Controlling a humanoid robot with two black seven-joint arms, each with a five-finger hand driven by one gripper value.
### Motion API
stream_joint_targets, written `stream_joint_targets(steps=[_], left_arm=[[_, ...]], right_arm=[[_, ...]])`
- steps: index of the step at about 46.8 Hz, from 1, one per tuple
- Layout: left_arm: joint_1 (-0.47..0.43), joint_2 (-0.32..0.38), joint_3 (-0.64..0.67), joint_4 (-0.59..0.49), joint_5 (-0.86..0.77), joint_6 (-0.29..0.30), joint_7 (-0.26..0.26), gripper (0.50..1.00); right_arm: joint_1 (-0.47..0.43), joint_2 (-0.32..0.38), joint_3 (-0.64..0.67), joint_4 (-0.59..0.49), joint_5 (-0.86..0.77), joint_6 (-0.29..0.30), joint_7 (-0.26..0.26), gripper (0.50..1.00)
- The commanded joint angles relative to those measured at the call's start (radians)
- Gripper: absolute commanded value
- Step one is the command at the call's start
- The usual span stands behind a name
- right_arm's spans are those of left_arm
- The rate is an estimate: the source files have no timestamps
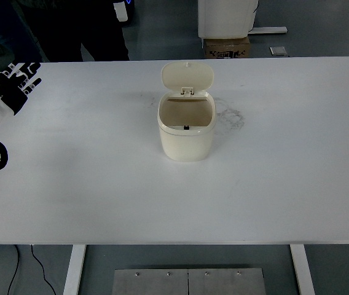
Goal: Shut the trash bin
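Left hand at the far left edge of the white surface, fingers spread apart and straight, holding nothing, palm facing up toward the camera. Well apart from it, near the middle of the surface, stands the cream trash bin, upright, its lid tipped up and back on the rear hinge, interior exposed. Faint grey smudges just right of the bin. Dark-clothed person beyond the far edge.

white table bearing a cream trash bin, lid up
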Motion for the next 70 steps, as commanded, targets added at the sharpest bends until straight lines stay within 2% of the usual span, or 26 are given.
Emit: stream_joint_targets(steps=[1,31,36,40,52,60,64,70], left_arm=[[-0.001,0.0,0.0,0.0,0.0,0.0,0.001,1.0],[-0.03,0.006,0.023,-0.003,0.001,0.0,0.001,1.0],[-0.073,0.014,0.105,-0.015,0.001,0.005,0.001,1.0],[-0.118,0.028,0.199,-0.041,0.001,0.038,0.001,1.0],[-0.248,0.083,0.429,-0.218,0.001,0.129,0.001,1.0],[-0.346,0.129,0.558,-0.333,0.0,0.156,0.005,1.0],[-0.411,0.16,0.645,-0.38,0.0,0.156,0.048,1.0],[-0.48,0.163,0.722,-0.408,0.0,0.156,0.137,1.0]], right_arm=[[0.0,0.0,0.0,0.0,0.0,0.0,0.0,0.991],[0.0,0.0,0.0,0.0,0.0,0.0,0.0,0.989],[0.0,0.0,0.0,0.0,0.0,0.0,0.0,0.991],[0.0,0.0,0.0,0.0,0.0,0.0,0.0,0.991],[0.0,0.0,0.0,0.0,0.0,0.0,0.0,0.991],[0.0,0.0,0.0,0.0,0.0,0.0,0.0,0.991],[0.0,0.0,0.0,0.0,0.0,0.0,0.0,0.991],[0.0,0.0,0.0,0.0,0.0,0.0,0.0,0.991]])
